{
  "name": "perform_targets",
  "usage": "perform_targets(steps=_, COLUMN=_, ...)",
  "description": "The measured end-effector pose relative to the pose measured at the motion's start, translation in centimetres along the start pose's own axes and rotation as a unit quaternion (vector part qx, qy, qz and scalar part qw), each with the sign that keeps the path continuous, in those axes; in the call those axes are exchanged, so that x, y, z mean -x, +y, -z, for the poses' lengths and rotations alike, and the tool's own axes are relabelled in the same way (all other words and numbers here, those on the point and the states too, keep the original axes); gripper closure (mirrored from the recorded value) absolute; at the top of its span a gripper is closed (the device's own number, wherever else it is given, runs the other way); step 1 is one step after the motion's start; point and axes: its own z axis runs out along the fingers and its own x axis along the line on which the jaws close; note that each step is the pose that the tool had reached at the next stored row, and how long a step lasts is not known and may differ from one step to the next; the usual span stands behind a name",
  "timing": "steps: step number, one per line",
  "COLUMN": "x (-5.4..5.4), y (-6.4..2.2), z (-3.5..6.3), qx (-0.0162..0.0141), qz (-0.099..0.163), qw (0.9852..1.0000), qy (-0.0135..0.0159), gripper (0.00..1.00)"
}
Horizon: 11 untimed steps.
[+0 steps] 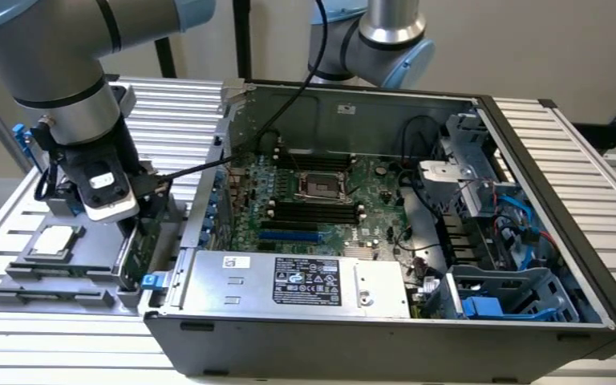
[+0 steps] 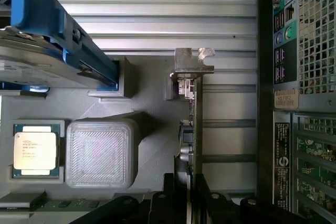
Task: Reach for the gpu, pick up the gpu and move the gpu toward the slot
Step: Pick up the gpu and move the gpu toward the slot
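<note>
**Ext. view**
- Claw [image 1: 135, 210]: I see it low over the grey holder [image 1: 30, 282], at the view's left, just outside the case [image 1: 394, 341].
- Gpu [image 1: 128, 261]: on edge in the holder, under the claw, next to the case wall. Well apart from the blue slot [image 1: 286, 237] on the board [image 1: 335, 200].
- Chip [image 1: 54, 241]: flat in a holder pocket, further to the view's left of the gpu.
- Worktop [image 1: 597, 200]: ribbed metal, carries holder & case.

**Wrist view**
- Claw [image 2: 185, 182]: closed down narrow, one finger [image 2: 169, 195] on each face of the gpu [image 2: 195, 124]. I read that as gripping the card.
- Gpu: edge-on, upright, silver bracket [image 2: 192, 65] at the far end, seated in the holder [image 2: 152, 95].
- Chip [image 2: 34, 150]: in its pocket, beside a ribbed grey block [image 2: 102, 153].
- Drive [image 2: 47, 51]: silver w/ blue frame, tilted, apart from the gpu.
- Case [image 2: 299, 103]: back panel alongside the gpu.
</note>
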Motion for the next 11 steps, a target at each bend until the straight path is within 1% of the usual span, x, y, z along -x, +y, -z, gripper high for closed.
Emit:
perform_targets(steps=3, x=0.0, y=0.03, z=0.93, qx=0.0001, qz=0.0, qw=1.0, qy=0.0, gripper=0.73)
perform_targets(steps=11, x=0.2, y=0.12, z=4.54, qx=0.0004, qz=0.0, qw=1.0, qy=0.0, gripper=0.73)
